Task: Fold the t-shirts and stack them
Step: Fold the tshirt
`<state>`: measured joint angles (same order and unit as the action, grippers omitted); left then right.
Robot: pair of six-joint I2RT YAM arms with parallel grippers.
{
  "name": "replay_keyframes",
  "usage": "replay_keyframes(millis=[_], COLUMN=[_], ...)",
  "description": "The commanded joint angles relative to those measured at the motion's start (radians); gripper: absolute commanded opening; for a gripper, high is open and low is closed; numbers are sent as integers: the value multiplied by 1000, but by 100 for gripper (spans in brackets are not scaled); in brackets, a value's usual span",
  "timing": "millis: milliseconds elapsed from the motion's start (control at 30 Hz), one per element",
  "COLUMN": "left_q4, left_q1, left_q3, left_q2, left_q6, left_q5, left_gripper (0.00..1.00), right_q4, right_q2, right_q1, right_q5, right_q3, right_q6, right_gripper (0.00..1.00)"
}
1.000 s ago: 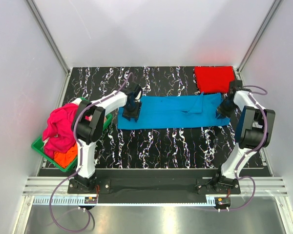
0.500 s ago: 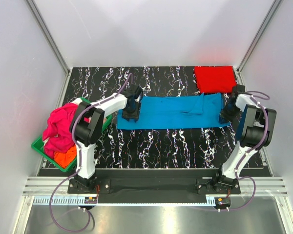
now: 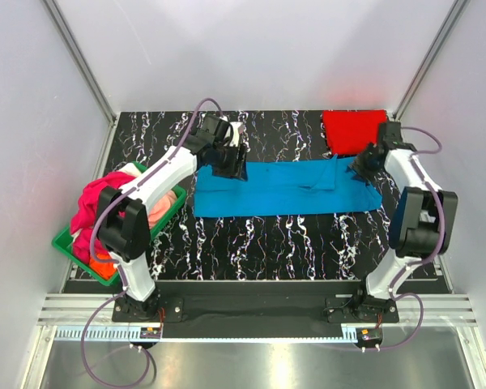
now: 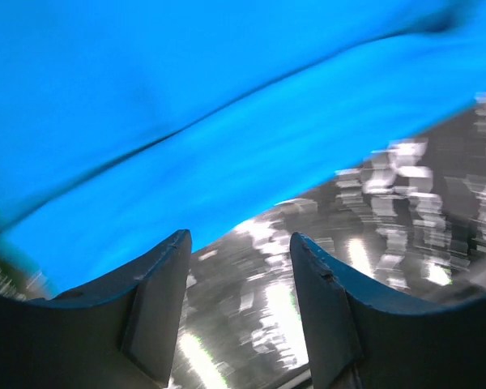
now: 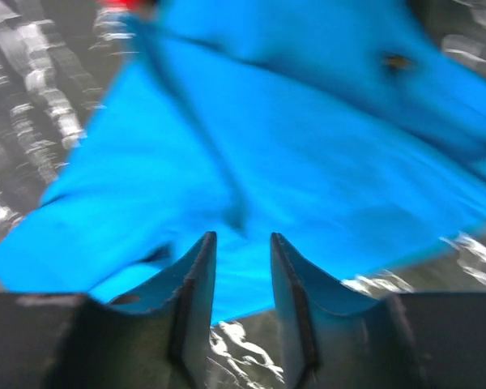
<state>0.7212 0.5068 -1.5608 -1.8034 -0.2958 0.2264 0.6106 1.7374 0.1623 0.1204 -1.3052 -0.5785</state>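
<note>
Well, from up above, the blue t-shirt (image 3: 279,188) lies flat in the middle of the table (image 3: 251,243). It is folded into one long strip that runs from side to side. The left claw (image 3: 231,164) hangs over its far left corner and the right claw (image 3: 363,166) over its far right end. A red t-shirt (image 3: 355,131) sits folded in the far right corner, just beside the blue one. On the left, a pink t-shirt (image 3: 93,212) and an orange t-shirt (image 3: 107,262) are heaped in the green basket (image 3: 62,242).

From the left wrist the picture is blurry, but the two fingers (image 4: 158,308) are spread apart with only shiny table between them. This claw holds nothing. The blue cloth lies just past its tips.

From the right wrist, also blurry, the fingers (image 5: 196,292) stand apart too, with nothing pinched. Blue cloth fills the view past them.

I think the shirt is light, soft and floppy. It will sag and slide, so each claw should pinch a corner through all the layers, and both should lift together.
</note>
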Motion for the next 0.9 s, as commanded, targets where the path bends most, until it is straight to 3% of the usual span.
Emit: replay_keyframes(millis=[0, 267, 667, 867], left_q4=[-92, -98, -72, -72], left_q1=[12, 9, -1, -1], left_q3=[-7, 22, 113, 125], left_q2=[-10, 30, 79, 84], left_q6=[-25, -19, 49, 55], left_q5=[263, 370, 320, 307], left_gripper=[57, 57, 58, 58], right_q4=[-87, -81, -235, -259], right_q2=[112, 129, -10, -33], right_q1=[-29, -47, -73, -76], right_q5=[129, 108, 61, 39], right_q3=[-133, -71, 171, 201], right_q6=[43, -20, -220, -250], right_gripper=[42, 45, 48, 47])
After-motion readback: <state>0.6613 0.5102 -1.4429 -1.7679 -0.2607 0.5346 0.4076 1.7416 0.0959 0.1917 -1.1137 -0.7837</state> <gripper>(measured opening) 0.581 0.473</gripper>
